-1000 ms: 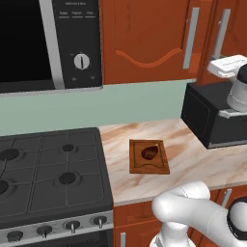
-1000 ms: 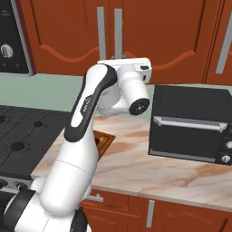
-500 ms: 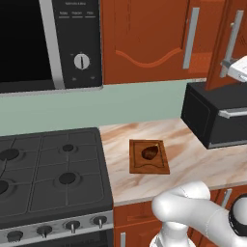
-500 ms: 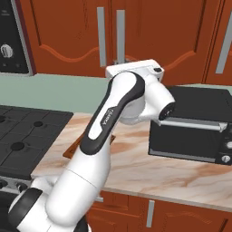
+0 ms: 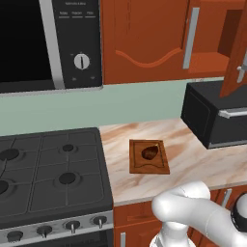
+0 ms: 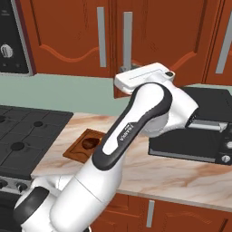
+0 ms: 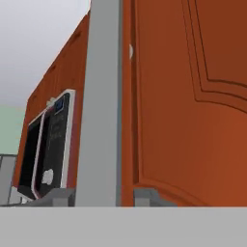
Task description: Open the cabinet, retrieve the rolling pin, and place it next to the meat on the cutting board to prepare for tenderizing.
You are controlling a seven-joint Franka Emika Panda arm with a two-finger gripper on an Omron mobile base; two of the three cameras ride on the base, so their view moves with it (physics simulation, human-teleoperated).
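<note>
The cabinet's [image 5: 144,38] right door [image 5: 237,48] stands swung open, showing a bare stretch of shelf [image 5: 210,60]. In the hand view my gripper [image 7: 103,195] straddles that door's long grey bar handle [image 7: 103,96]. Its jaws are open, with a small gap between the bar and one fingertip [image 7: 147,195]. In the right base view my hand [image 6: 145,78] sits at the lower end of the handle [image 6: 128,41]. The cutting board [image 5: 148,157] lies on the marble counter with the meat [image 5: 150,152] on it. The rolling pin is out of view.
A black toaster oven [image 5: 217,118] stands on the counter right under the open door. The gas stove [image 5: 48,173] is left of the board, with a microwave [image 5: 48,43] above it. Bare counter [image 6: 181,174] lies between board and oven.
The right door has swung farther open, and my hand has travelled right with its handle. My jaws have loosened around the bar.
</note>
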